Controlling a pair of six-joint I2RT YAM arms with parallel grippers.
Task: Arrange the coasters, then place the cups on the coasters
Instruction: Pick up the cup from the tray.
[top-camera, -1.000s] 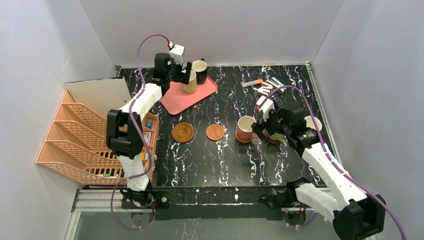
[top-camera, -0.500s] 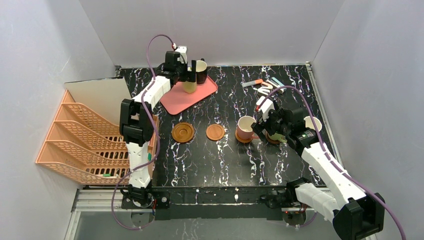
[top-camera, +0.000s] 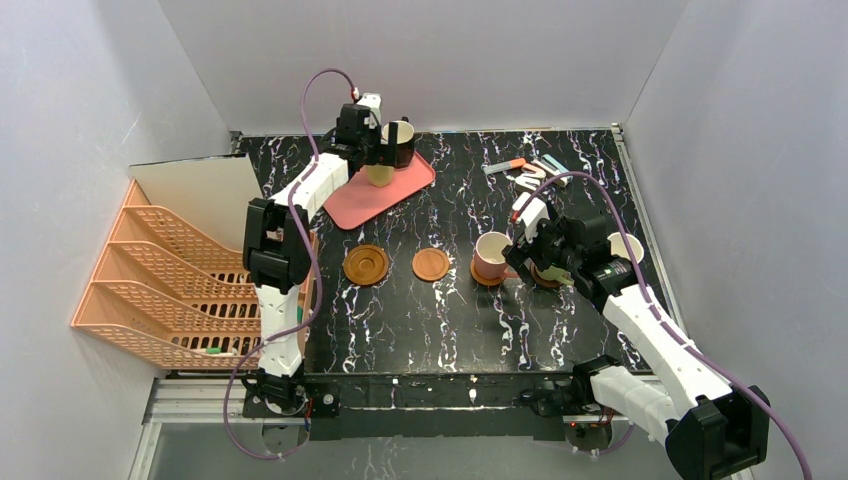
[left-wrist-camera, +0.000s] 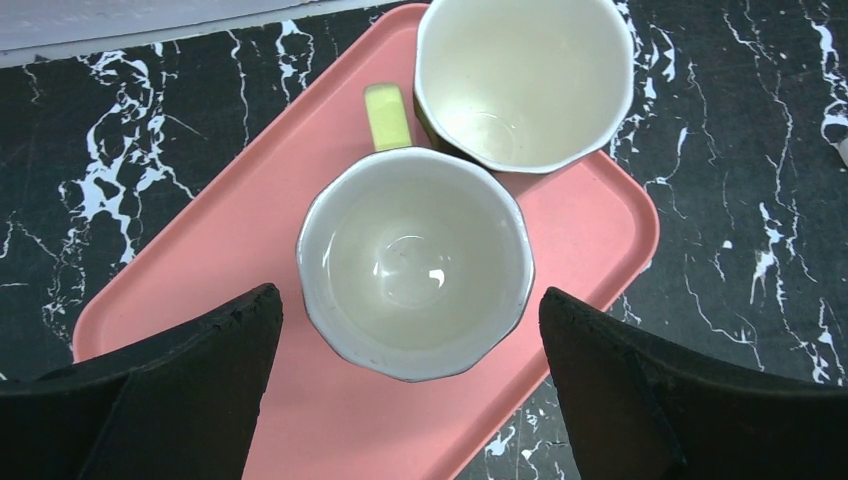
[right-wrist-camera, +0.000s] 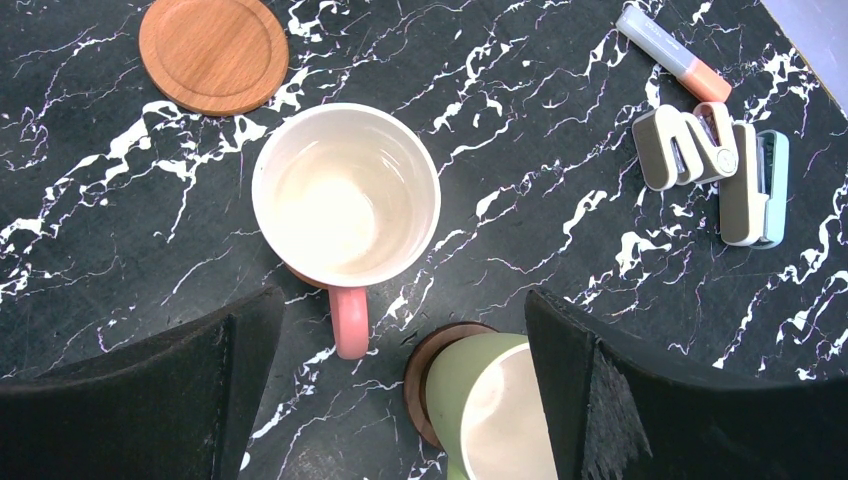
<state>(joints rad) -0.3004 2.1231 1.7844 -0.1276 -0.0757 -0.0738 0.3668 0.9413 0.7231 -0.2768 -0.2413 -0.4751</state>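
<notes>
Got the left hand (left-wrist-camera: 408, 298) spread wide over the yellow-green cup (left-wrist-camera: 415, 262) on the pink tray (left-wrist-camera: 200, 290). Right hand (right-wrist-camera: 402, 300) just as wide above the pink cup (right-wrist-camera: 345, 195), parked on its coaster (top-camera: 487, 282).

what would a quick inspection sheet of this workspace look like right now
surface: black marbled table, nothing spilled seen
job's things: pink cup and green cup each on a coaster; two bare coasters; yellow-green cup and dark brown cup on the pink tray; pale cup far right, base hidden
clutter: marker and clips far right; orange file rack left
grippers: left gripper over yellow-green cup, jaws open; right gripper above pink cup, jaws open; both empty
cables: purple cables, one arching on each side
surroundings: plain grey walls, nothing else seen
</notes>
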